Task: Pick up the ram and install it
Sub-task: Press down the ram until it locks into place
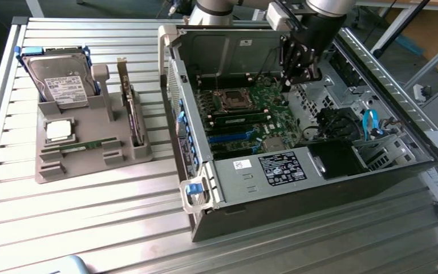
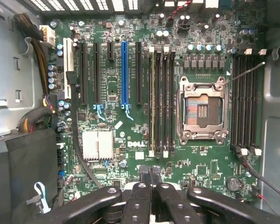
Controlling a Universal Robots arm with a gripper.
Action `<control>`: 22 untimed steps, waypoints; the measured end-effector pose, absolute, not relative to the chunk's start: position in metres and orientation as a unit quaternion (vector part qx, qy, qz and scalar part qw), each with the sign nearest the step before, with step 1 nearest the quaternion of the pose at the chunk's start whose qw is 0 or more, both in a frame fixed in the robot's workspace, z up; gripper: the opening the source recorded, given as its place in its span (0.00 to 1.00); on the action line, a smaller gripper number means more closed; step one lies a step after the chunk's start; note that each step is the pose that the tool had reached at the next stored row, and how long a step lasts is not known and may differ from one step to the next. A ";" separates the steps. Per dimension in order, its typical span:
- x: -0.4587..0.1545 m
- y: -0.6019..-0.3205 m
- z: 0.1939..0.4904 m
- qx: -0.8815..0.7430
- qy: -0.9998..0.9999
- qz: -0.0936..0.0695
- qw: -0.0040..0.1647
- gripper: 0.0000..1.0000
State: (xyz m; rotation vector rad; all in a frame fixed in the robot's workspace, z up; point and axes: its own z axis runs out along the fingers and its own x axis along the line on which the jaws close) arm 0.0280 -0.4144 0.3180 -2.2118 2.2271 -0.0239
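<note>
The arm is angled steeply down into the open computer case, with the tool held above the motherboard. Its fingers are pressed together and nothing is gripped. The ram is laid flat in the grey holder on the slatted metal worktop, well apart from the tool, toward the exterior view's left.

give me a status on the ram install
gripper shut, empty, above the motherboard. one ram stick lies on the grey tray; second stick looks seated beside the processor socket. nothing in the way.
</note>
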 end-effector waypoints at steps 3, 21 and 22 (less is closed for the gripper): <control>0.028 -0.414 0.312 -0.705 0.710 -0.008 0.001 0.11; 0.028 -0.414 0.279 -0.705 0.710 -0.008 0.001 0.11; 0.028 -0.414 0.278 -0.705 0.710 -0.008 0.001 0.11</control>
